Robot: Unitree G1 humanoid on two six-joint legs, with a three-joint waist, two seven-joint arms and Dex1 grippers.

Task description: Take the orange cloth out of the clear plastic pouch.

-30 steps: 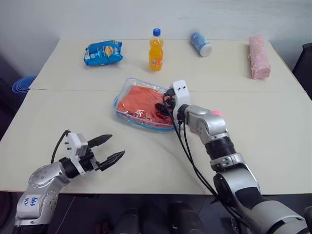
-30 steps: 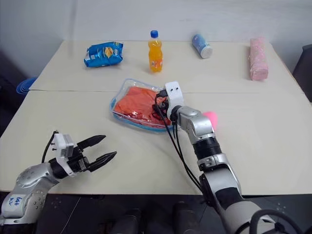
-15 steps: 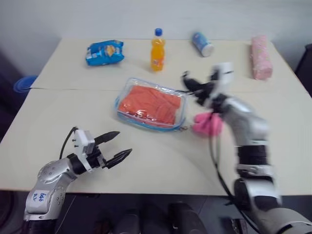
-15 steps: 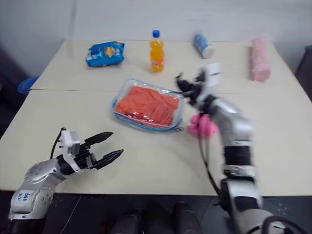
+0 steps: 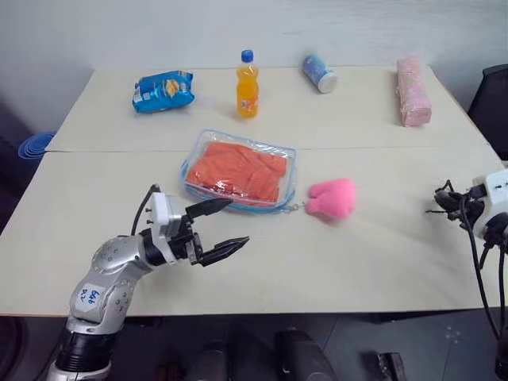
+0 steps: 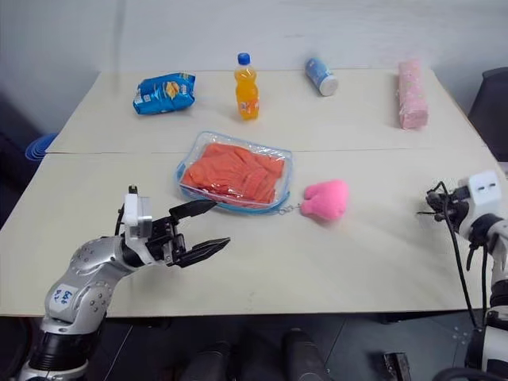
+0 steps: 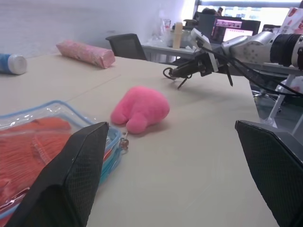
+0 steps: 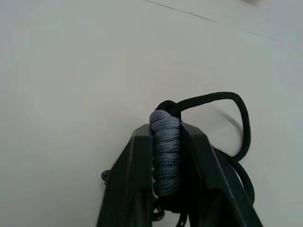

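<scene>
On the bench (image 5: 381,262): one clear plastic pouch (image 5: 240,171) holding one orange cloth (image 5: 238,168), one pink plush charm (image 5: 332,198), one orange drink bottle (image 5: 247,84), one blue snack bag (image 5: 163,90), one blue-white can (image 5: 319,73), one pink roll (image 5: 413,90).

A small white sticker (image 5: 92,295) on the left forearm, behind the left end effector (image 5: 221,227), carries blue handwriting too small to read.

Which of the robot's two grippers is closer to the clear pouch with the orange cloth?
The left. The left gripper hovers open just in front of the clear pouch; the right gripper is far off by the table's right edge.
</scene>
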